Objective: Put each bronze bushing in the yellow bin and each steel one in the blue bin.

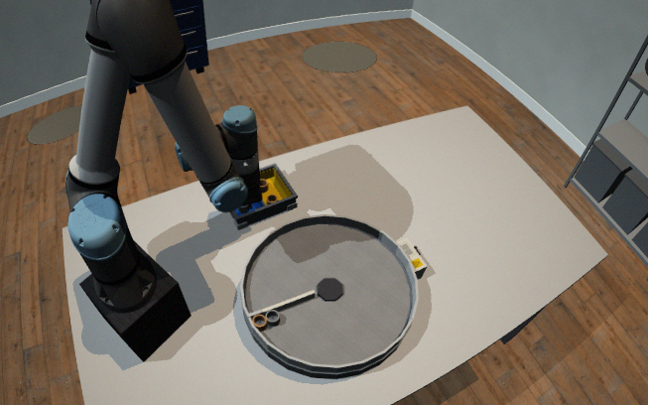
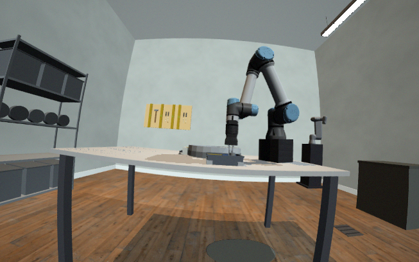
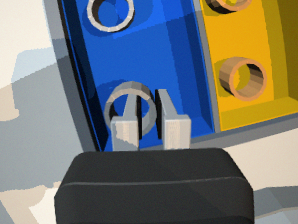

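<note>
My gripper [image 3: 148, 104] is shut on a steel bushing [image 3: 133, 108] and holds it over the near end of the blue bin [image 3: 133, 50]. Another steel bushing [image 3: 111, 8] lies at the bin's far end. The yellow bin [image 3: 249, 43] next to it holds two bronze bushings [image 3: 242, 78]. In the top view the arm's wrist hides most of the blue bin [image 1: 250, 210], and the yellow bin [image 1: 273, 187] shows beside it. On the turntable [image 1: 328, 294] a bronze bushing [image 1: 259, 319] and a steel bushing [image 1: 272, 314] sit side by side against the white bar [image 1: 286, 303] near the left rim.
The arm's black base [image 1: 132, 302] stands left of the turntable. A small white and yellow box [image 1: 413, 256] sits at the turntable's right rim. A shelf rack [image 1: 637, 151] stands right of the table.
</note>
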